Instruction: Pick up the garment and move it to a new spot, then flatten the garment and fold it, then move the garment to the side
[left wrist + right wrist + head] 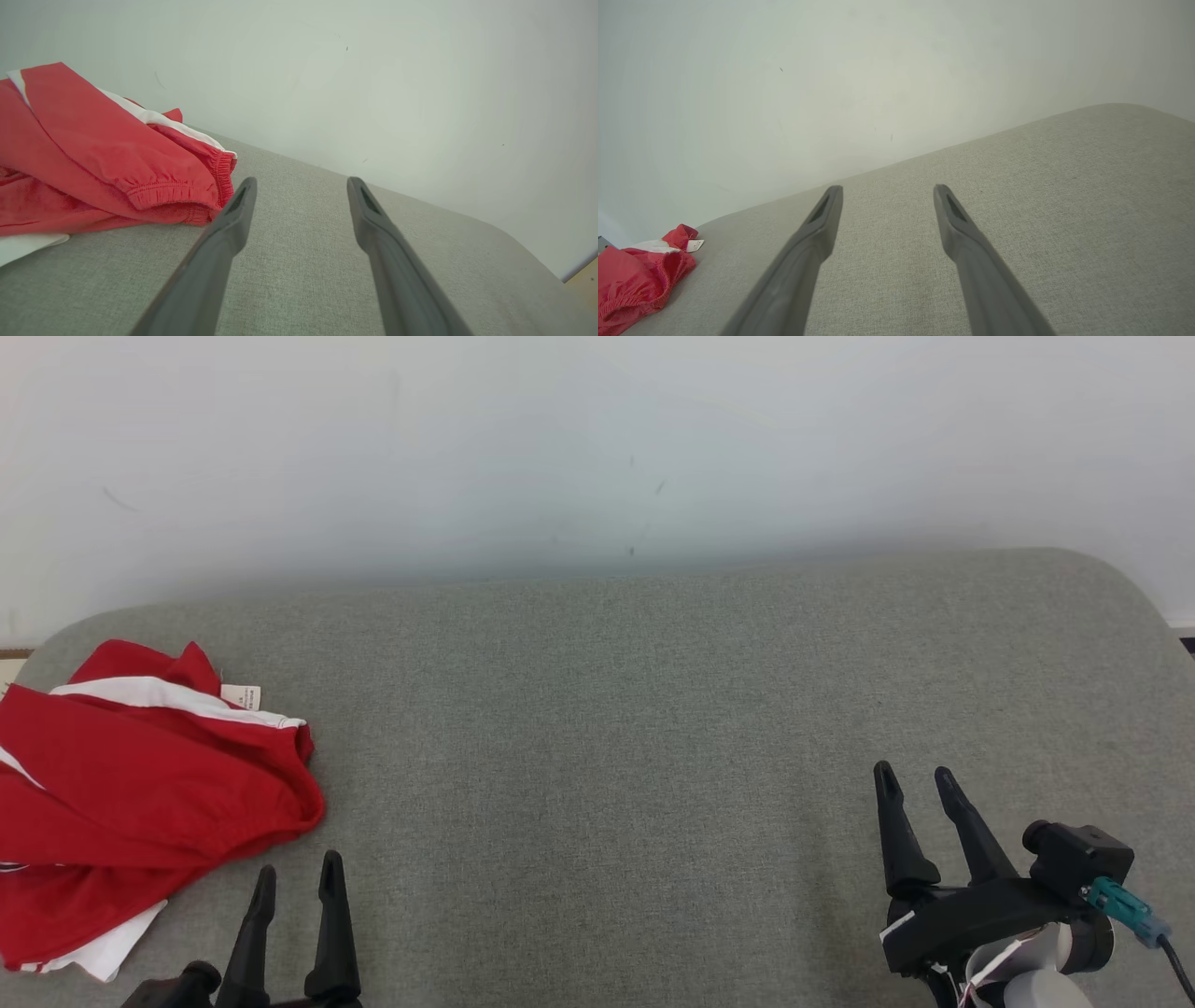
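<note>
A crumpled red garment [140, 793] with white stripes and a small white label lies at the left end of the grey surface. In the left wrist view the garment [103, 154] bunches to the left of my fingers, its elastic hem close to the left fingertip. My left gripper [299, 875] stands open just below and right of the cloth, holding nothing. Far to the right, my right gripper [917, 777] is open and empty over bare fabric. The right wrist view catches the garment [640, 275] at its lower left, and my right gripper [887, 191] with nothing between its fingers.
The grey upholstered surface [653, 728] has rounded far corners and butts against a pale wall [597, 448]. A strip of wooden floor [584, 280] shows past the surface's right end in the left wrist view.
</note>
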